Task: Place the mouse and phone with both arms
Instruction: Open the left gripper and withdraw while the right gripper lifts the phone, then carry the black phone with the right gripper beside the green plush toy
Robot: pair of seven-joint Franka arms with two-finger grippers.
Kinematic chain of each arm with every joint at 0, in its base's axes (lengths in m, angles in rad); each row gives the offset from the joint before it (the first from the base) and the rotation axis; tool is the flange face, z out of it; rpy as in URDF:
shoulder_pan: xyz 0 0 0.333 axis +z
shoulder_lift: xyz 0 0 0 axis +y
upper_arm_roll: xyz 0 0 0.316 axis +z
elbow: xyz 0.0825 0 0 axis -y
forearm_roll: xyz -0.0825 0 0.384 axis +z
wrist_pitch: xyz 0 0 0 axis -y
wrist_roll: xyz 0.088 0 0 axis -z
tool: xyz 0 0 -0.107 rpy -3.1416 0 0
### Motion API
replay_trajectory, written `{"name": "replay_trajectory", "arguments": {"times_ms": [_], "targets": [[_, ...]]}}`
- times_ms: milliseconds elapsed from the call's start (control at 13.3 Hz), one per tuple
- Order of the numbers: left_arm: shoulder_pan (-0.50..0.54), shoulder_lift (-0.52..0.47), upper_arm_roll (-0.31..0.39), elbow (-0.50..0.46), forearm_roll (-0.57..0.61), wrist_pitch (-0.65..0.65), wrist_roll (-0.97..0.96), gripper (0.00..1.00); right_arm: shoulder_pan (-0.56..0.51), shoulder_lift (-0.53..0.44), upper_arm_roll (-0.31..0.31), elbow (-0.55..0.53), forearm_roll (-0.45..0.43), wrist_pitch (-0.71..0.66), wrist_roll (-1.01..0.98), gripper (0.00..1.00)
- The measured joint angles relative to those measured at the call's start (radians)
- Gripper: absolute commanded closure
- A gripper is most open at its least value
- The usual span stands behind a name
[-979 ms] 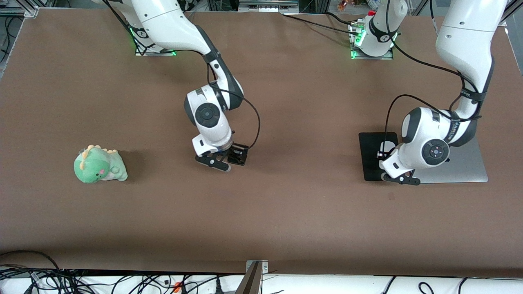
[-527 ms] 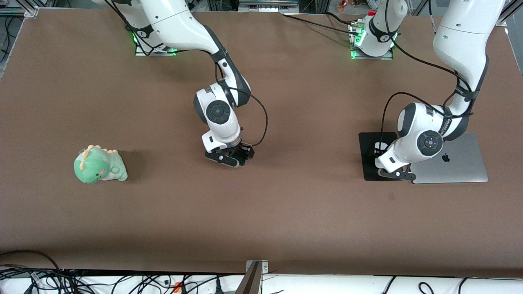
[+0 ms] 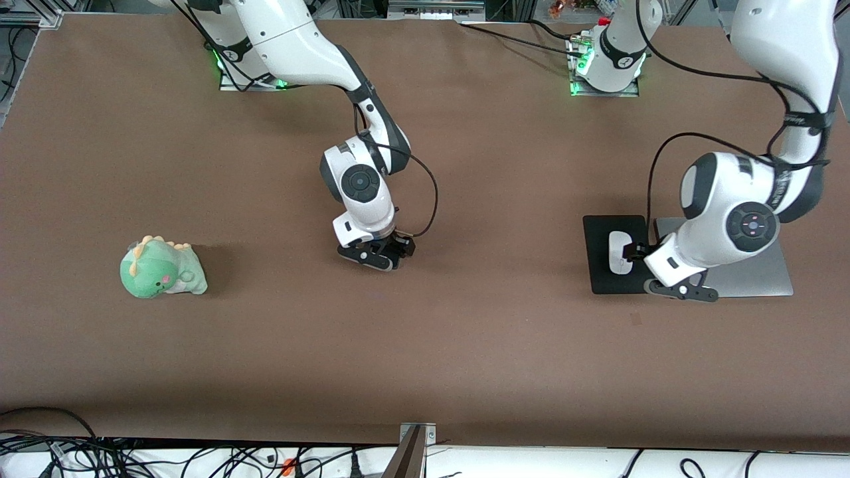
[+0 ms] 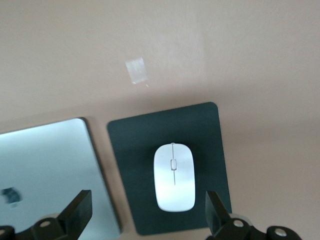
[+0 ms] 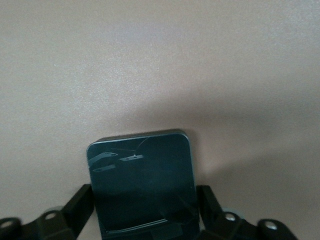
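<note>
The white mouse (image 3: 620, 251) lies on the black mouse pad (image 3: 601, 265); the left wrist view shows the mouse (image 4: 173, 176) lying free on the pad (image 4: 130, 150). My left gripper (image 3: 682, 291) hangs open and empty over the seam between pad and laptop, beside the mouse; in its wrist view (image 4: 145, 216) the fingers stand wide apart. My right gripper (image 3: 375, 255) is starting to close on the black phone (image 3: 401, 247) low over the table's middle. The right wrist view shows the phone (image 5: 142, 180) lying between the fingers (image 5: 80, 202).
A silver laptop (image 3: 757, 275) lies shut beside the pad toward the left arm's end, also seen in the left wrist view (image 4: 45, 165). A green plush dinosaur (image 3: 163, 269) sits toward the right arm's end. Cables run along the table's front edge.
My left gripper has drawn off the mouse toward the laptop, leaving the mouse uncovered on the pad. My right gripper has shifted slightly toward the left arm's end and down around the phone.
</note>
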Motion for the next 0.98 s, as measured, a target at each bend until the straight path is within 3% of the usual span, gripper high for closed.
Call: {"name": "replay_trajectory", "arguments": {"times_ms": [75, 151, 301, 527, 829, 979], "targets": [[0.000, -0.010, 0.000, 0.046, 0.000, -0.070, 0.006, 0.00, 0.000, -0.004, -0.002, 0.001, 0.000, -0.002, -0.007, 0.62], [0.000, -0.024, 0.000, 0.094, 0.000, -0.144, 0.014, 0.00, -0.001, -0.003, -0.002, 0.002, 0.000, -0.002, -0.022, 0.67], [0.000, -0.064, -0.001, 0.189, 0.000, -0.261, 0.016, 0.00, -0.014, -0.003, -0.008, 0.010, 0.000, -0.026, -0.077, 0.67], [-0.002, -0.137, -0.006, 0.317, 0.000, -0.461, 0.017, 0.00, -0.076, -0.012, -0.033, 0.089, 0.001, -0.186, -0.279, 0.67], [-0.006, -0.208, -0.005, 0.346, 0.000, -0.468, 0.017, 0.00, -0.195, -0.073, -0.101, 0.106, 0.001, -0.355, -0.614, 0.64], [-0.007, -0.268, 0.013, 0.268, 0.000, -0.366, 0.016, 0.00, -0.218, -0.088, -0.152, 0.071, 0.004, -0.365, -0.760, 0.64]]}}
